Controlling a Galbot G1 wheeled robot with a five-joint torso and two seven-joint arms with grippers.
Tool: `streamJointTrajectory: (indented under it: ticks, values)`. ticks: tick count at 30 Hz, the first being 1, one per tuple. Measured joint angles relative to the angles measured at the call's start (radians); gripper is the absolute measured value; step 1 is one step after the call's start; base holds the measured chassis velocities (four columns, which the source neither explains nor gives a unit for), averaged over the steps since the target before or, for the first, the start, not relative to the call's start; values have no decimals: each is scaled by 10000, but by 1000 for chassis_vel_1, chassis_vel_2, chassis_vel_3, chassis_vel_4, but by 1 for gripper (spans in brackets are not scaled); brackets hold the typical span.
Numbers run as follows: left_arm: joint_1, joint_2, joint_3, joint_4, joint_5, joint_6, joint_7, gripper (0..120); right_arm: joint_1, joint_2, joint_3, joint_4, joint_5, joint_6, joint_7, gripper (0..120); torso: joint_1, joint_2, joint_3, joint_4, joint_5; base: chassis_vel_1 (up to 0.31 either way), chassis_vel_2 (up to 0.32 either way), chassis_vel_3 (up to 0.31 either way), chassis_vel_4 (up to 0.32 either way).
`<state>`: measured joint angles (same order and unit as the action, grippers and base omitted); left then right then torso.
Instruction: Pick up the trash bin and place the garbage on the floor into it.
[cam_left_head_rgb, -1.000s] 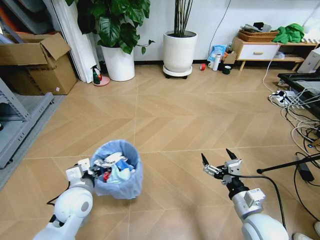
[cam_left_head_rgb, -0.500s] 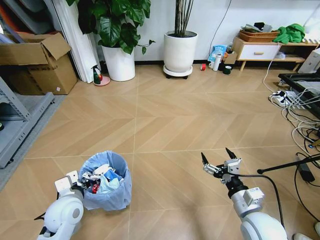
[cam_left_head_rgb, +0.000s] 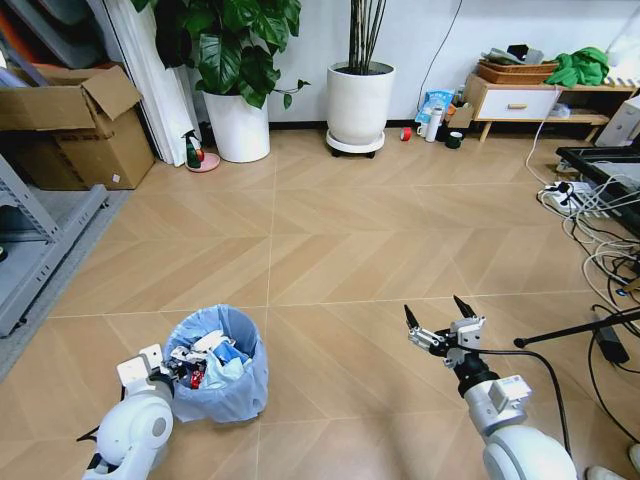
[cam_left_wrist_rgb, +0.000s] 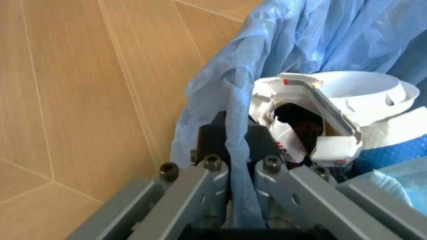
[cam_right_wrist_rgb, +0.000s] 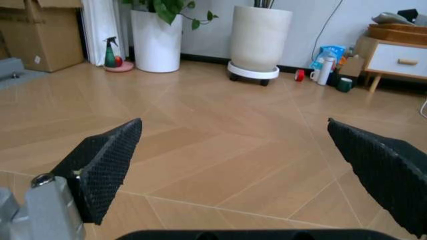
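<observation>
wood floor (cam_left_head_rgb: 330, 230) runs wide to the far wall. the trash bin (cam_left_head_rgb: 215, 365) with garbage (cam_left_head_rgb: 205, 355) inside sits near its close left edge, the left gripper (cam_left_head_rgb: 172, 368) pinching its rim. the right gripper (cam_left_head_rgb: 442, 322) hangs spread wide, well apart to the right.

— Where's the small round trash bin lined with a crinkly light-blue bag (cam_left_head_rgb: 218, 365)?

— On the wooden floor (cam_left_head_rgb: 330, 240), low on the left, stuffed with crumpled white and red garbage (cam_left_head_rgb: 203, 357). The left claw (cam_left_head_rgb: 172, 366) grips its near rim.

— And the right claw (cam_left_head_rgb: 440, 322)?

— Over bare floor, well apart from the bin, black fingers (cam_left_head_rgb: 410, 318) spread wide.
</observation>
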<state>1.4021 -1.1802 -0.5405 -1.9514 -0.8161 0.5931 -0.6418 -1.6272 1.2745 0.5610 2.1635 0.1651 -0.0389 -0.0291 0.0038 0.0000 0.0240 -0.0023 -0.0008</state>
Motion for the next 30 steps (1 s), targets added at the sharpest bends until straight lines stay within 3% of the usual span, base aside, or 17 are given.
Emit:
streamJointTrajectory:
  ticks: [3, 6, 11, 19, 24, 26, 30]
  values:
    - [-1, -5, 24, 22, -28, 2, -48, 3, -11, -21, 2, 20, -1, 1, 0, 100, 0, 0, 0, 0, 1, 0, 0, 0, 0]
    - [-1, -26, 47, 63, -32, -54, -178, 18, -17, -66, 22, 46, -1, 4, 0, 100, 0, 0, 0, 0, 1, 0, 0, 0, 0]
    - [3, -31, 83, 92, 46, -285, -240, 30, -12, -88, 35, 61, 3, 8, 0, 100, 0, 0, 0, 0, 1, 0, 0, 0, 0]
    - [-58, -102, 214, -66, 364, -2196, -202, 66, 112, -120, 150, 127, 123, 6, 1, 100, 0, 0, 0, 0, 0, 0, 0, 0, 0]
    - [70, -190, 253, -246, 544, -2549, 71, 79, 152, -108, 272, 143, 227, 1, 1, 100, 0, 0, 0, 0, -1, 0, 0, 0, 0]
    - [144, -223, 266, -352, 872, -2852, 357, 87, 177, -83, 376, 174, 335, -16, 2, 100, 0, 0, 0, 1, 0, 0, 0, 0, 0]
    - [472, -334, 157, -923, 2639, -3745, 1700, 102, 227, 83, 887, 373, 770, -227, 11, 100, 0, 0, 0, 0, 3, 0, 0, 0, 0]
